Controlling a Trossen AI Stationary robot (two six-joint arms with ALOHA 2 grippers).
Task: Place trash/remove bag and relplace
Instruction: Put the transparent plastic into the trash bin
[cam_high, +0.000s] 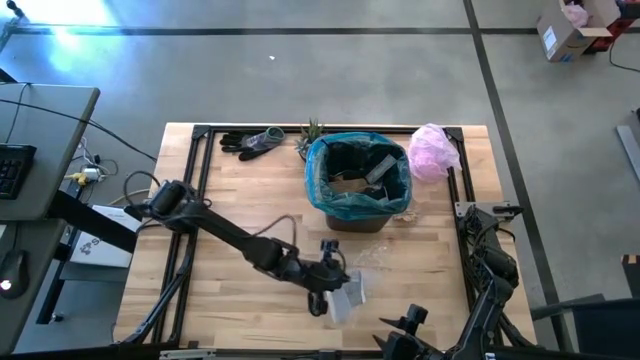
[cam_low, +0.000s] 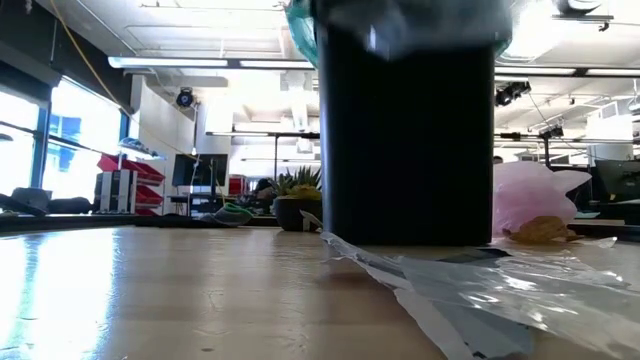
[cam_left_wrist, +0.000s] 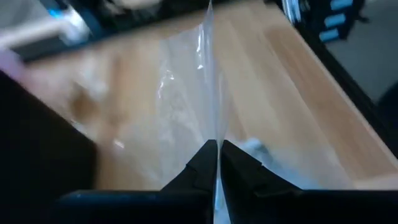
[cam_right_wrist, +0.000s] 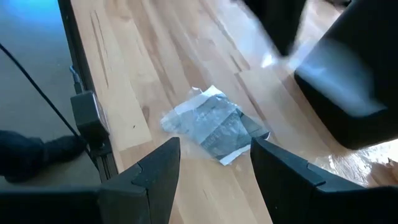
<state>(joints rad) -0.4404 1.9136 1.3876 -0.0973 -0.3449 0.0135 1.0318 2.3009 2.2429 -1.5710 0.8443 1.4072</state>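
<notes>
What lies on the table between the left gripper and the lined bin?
In the high view, a crumpled clear wrapper lies between the left gripper and the bin; otherwise bare wood.

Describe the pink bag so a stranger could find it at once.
Start at the dark bin with the teal liner at the table's far edge. The pink bag sits crumpled beside it, toward the right arm's side. Nothing else on the table is pink.

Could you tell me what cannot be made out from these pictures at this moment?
- Bin contents: high view, too small to identify.
- Bin top: low view, cut off by the edge.
- Clear wrapper pinched by the left gripper: left wrist view, blurred; its far end is unclear.
- Dark shape beyond the right gripper: right wrist view, blurred.
</notes>
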